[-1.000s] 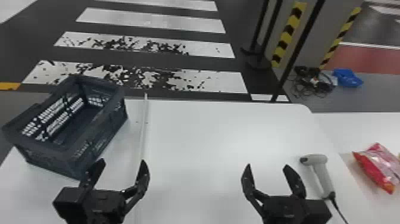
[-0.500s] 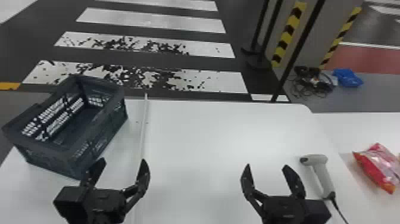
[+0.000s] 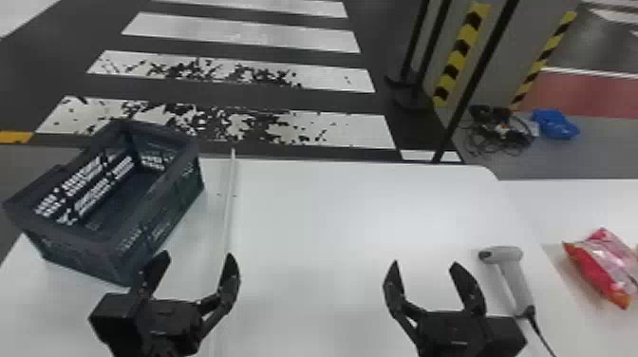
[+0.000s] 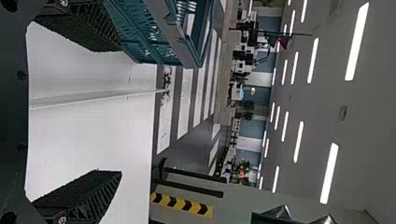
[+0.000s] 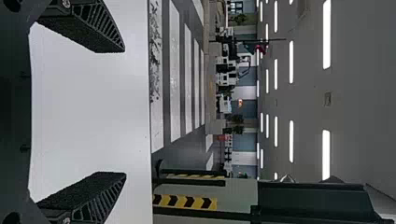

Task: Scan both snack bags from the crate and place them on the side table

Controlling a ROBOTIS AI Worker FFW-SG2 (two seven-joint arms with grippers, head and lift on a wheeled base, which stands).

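Item: red snack bag (image 3: 599, 260), right edge of frame, past my handheld scanner (image 3: 516, 282); nearer my right gripper (image 3: 425, 262), fingers spread, than my left gripper (image 3: 198, 254), likewise spread.

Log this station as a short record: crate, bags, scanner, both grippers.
Crate: left part of the white table, top open
Snack bag: red and pink, lying on the side table, at the head view's right edge
Second bag: cannot tell where
Scanner: grey, on the white table, right of the right gripper; cable attached
Left gripper: open, holding nothing
Right gripper: open, holding nothing
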